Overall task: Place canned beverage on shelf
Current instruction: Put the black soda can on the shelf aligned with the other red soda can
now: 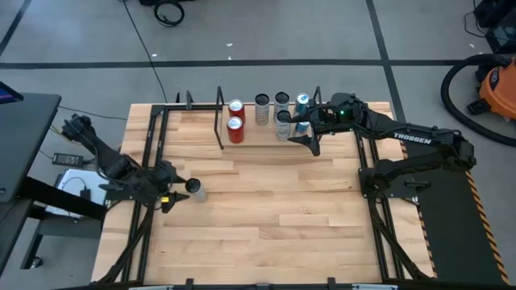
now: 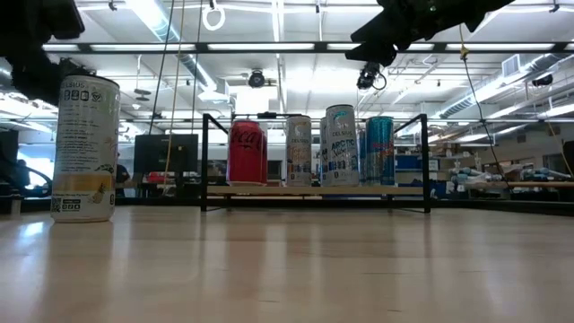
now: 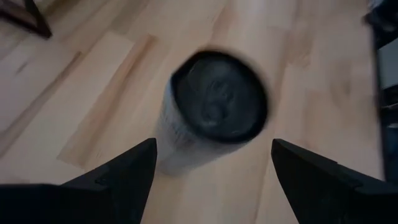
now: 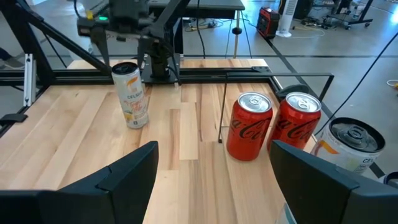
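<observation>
A tall pale can (image 1: 196, 190) with a dark top stands upright on its base on the table at the left; it also shows in the low view (image 2: 85, 148). My left gripper (image 1: 176, 196) is open just left of the can and above its top (image 3: 219, 102), with a finger on either side and neither touching. The shelf (image 2: 314, 190) stands at the far edge and holds two red cans (image 1: 235, 121), silver cans (image 1: 281, 105) and two blue cans (image 1: 302, 102). My right gripper (image 1: 310, 138) is open and empty, in the air beside the shelf's right end.
Black rod frames (image 1: 219, 121) stand at the shelf's ends. The arms' black base frames run along the table's left (image 1: 149, 161) and right (image 1: 363, 161) sides. Bare wood (image 1: 274, 217) lies between the tall can and the shelf.
</observation>
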### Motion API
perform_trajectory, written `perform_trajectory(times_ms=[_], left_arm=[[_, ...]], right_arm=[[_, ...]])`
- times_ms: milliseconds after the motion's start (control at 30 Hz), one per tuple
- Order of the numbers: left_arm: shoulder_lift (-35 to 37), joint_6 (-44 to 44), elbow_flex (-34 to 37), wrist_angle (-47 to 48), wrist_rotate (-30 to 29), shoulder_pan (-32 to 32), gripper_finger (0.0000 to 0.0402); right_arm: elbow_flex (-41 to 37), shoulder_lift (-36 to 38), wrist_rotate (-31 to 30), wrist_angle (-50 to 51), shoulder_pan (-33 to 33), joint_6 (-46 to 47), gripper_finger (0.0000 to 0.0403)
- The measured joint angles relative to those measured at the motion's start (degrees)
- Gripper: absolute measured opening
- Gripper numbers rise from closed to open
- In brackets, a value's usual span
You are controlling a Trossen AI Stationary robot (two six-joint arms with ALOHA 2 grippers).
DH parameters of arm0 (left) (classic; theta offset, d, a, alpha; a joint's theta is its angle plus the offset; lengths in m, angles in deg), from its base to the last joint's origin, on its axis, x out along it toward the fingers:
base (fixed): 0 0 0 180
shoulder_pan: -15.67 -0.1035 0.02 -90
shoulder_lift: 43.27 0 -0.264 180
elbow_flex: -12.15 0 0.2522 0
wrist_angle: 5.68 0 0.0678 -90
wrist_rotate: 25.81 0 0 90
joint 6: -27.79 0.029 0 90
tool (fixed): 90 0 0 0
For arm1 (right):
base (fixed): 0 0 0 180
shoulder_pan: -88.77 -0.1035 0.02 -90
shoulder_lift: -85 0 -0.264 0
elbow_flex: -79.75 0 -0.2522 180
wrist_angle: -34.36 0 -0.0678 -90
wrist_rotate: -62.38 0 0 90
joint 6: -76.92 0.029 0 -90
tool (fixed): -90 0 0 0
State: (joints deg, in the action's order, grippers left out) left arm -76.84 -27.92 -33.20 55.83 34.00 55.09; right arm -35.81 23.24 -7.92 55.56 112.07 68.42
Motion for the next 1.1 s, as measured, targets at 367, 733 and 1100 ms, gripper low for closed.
perform_trajectory(times_ms=[367,733,1100], left_arm=[[-0.93,1.86,9.87,-15.7,-1.7,0.0,0.0318],[-0.95,2.76,18.81,-29.34,-8.11,-0.02,0.0318],[-0.95,7.93,24.91,-43.75,-11.43,-0.04,0.0318]], right_arm=[[0.0,0.0,1.61,0.0,-0.02,0.0,0.0316],[0.0,0.0,1.6,-0.02,-0.02,-0.03,0.0316],[0.0,0.0,1.55,-0.52,-0.02,-0.19,0.0316]])
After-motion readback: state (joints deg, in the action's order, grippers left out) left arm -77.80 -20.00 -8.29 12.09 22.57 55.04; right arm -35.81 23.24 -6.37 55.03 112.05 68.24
